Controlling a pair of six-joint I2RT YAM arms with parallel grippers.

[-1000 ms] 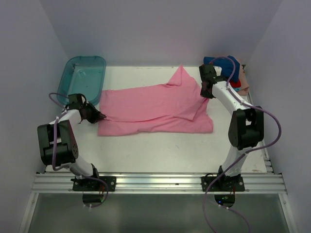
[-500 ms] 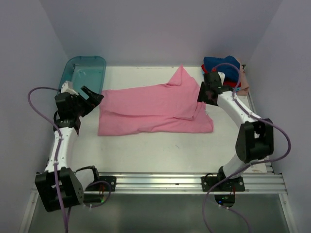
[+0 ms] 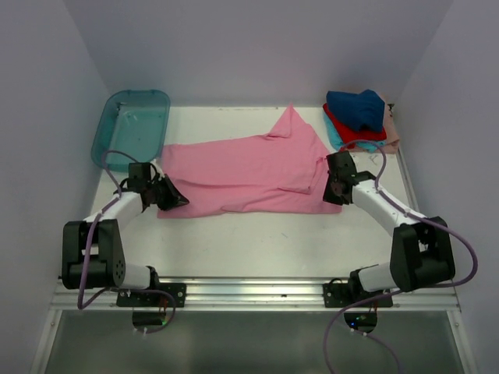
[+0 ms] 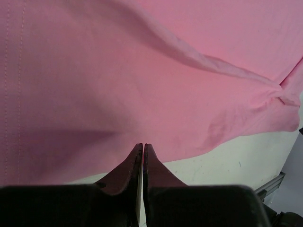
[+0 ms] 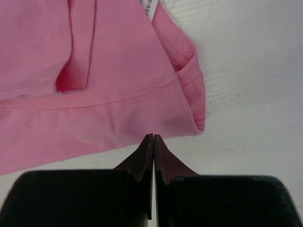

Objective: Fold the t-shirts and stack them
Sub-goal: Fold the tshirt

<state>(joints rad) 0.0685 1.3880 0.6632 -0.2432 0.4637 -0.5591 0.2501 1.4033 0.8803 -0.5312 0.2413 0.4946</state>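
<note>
The pink t-shirt (image 3: pixel 249 171) lies spread flat across the middle of the white table, one sleeve pointing to the back. My left gripper (image 3: pixel 175 199) is shut, its tips over the shirt's near left hem (image 4: pixel 142 94); no cloth shows between the jaws. My right gripper (image 3: pixel 334 192) is shut at the shirt's near right corner (image 5: pixel 118 94), tips just above the hem edge. A small white tag (image 5: pixel 150 8) shows by the folded sleeve. A stack of t-shirts stands at the back right: navy (image 3: pixel 357 107) on top, red (image 3: pixel 360 135), teal and peach beneath.
A translucent teal plastic tub (image 3: pixel 131 125) sits at the back left corner. White walls close in on three sides. The aluminium rail (image 3: pixel 249 292) with both arm bases runs along the near edge.
The left gripper rose open toward the tub, then came back down shut at the shirt's near left hem. The right gripper moved from the back right down to the near right corner.
</note>
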